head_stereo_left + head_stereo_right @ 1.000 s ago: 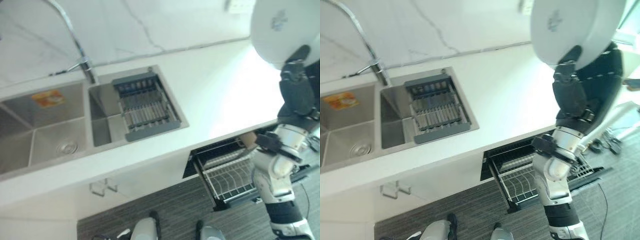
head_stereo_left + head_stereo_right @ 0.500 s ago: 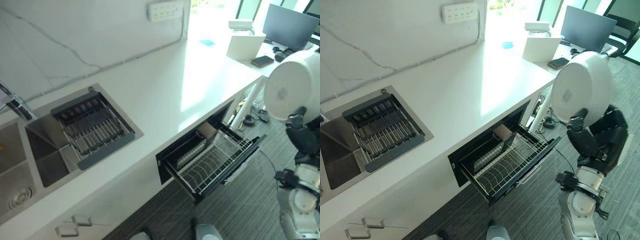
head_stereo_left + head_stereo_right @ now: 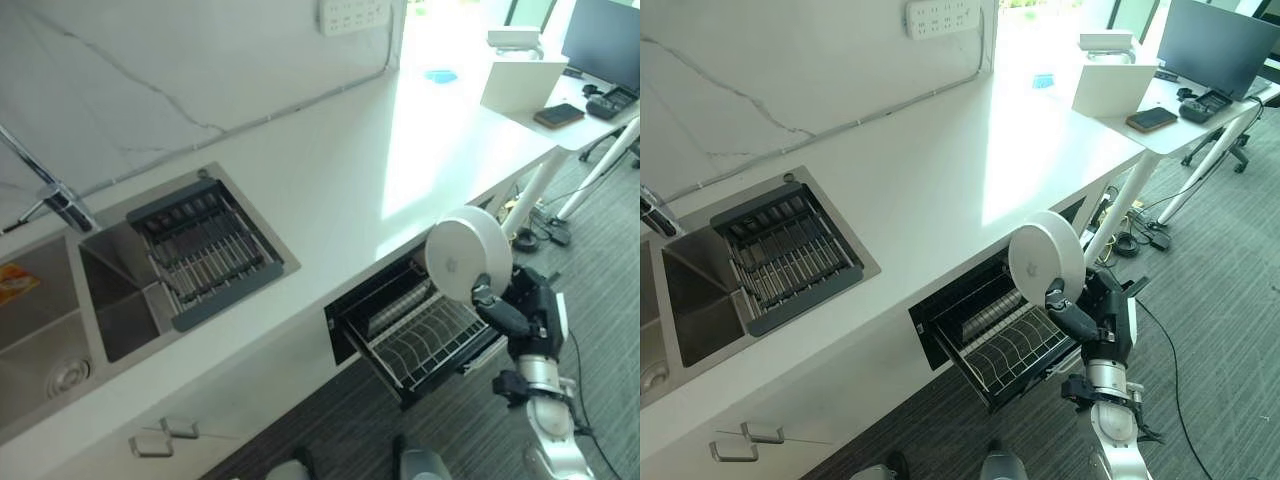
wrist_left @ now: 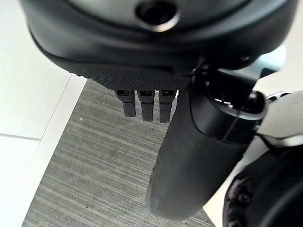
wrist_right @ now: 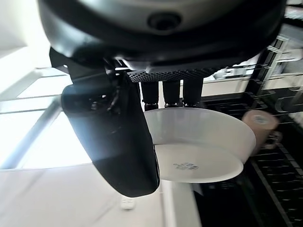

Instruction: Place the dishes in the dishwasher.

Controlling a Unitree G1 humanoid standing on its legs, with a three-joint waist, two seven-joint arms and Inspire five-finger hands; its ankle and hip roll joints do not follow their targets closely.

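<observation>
A white bowl stands on edge, its underside facing me, just above the open dishwasher drawer under the counter. My right hand is shut on its lower rim, thumb on the underside and fingers inside the bowl. The drawer's wire rack lies below and left of the bowl. My left hand hangs over grey floor, fingers relaxed, holding nothing.
A steel sink with a grey drain rack and a faucet sits at the left of the white counter. A white desk with a phone, a box and a monitor stands at the right.
The camera view has shifted. My right hand has carried the bowl down and away from the camera, to just above the drawer's rack.
</observation>
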